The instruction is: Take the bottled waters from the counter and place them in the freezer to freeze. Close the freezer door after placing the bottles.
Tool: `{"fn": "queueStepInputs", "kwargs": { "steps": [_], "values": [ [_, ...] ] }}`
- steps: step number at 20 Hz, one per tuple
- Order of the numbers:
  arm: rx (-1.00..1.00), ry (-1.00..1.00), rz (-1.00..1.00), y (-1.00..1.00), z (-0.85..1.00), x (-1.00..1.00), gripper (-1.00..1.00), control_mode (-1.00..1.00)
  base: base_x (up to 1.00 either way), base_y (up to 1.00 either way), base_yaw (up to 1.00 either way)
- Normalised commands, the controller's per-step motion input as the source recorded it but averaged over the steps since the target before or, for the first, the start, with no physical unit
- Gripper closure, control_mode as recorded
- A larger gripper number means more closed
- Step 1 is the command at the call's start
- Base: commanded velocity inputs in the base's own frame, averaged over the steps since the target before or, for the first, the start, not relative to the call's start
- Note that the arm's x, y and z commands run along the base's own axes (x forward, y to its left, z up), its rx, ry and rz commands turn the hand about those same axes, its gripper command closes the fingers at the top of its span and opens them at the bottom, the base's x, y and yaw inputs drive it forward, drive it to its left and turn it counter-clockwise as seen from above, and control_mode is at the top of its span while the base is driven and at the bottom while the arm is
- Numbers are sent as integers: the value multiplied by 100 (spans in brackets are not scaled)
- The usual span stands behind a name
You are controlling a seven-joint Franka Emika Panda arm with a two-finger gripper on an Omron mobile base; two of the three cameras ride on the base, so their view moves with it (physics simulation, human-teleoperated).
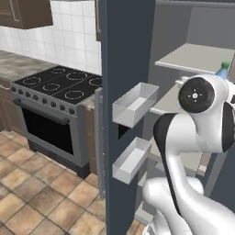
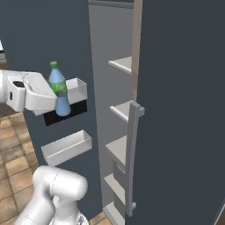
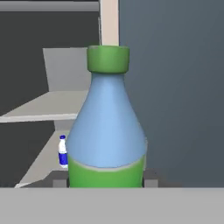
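A translucent blue bottled water point(image 3: 107, 131) with a green cap and green label stands upright in my gripper point(image 3: 107, 180), which is shut on its lower body. From the right base camera the bottle point(image 2: 58, 88) and gripper point(image 2: 59, 104) hover in front of the open freezer door point(image 2: 44, 35), beside its upper bin point(image 2: 78, 92). Its cap point(image 1: 224, 68) peeks over the arm in the left base view. A small white bottle point(image 3: 63, 152) with a blue label stands on a freezer shelf point(image 3: 48, 109). The counter point(image 1: 18, 64) lies far left.
The freezer door point(image 1: 124, 46) stands open with two pale bins point(image 1: 134, 103) point(image 1: 131, 158) on its inside. Pale shelves point(image 2: 121, 110) step down inside the freezer. The other door point(image 2: 184, 110) is closed, with a long handle point(image 2: 132, 154). A black stovetop point(image 1: 59, 82) sits left.
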Motion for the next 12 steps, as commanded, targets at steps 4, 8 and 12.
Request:
{"fn": "queueStepInputs", "kwargs": {
  "steps": [4,8,12],
  "values": [
    [0,-30,-6,-25,10,19,100,-100,0,0,0],
    [0,-20,0,-37,31,1,100,-100,0,0,0],
    [-1,-8,0,-13,31,5,100,-100,0,0,0]
  ]
}}
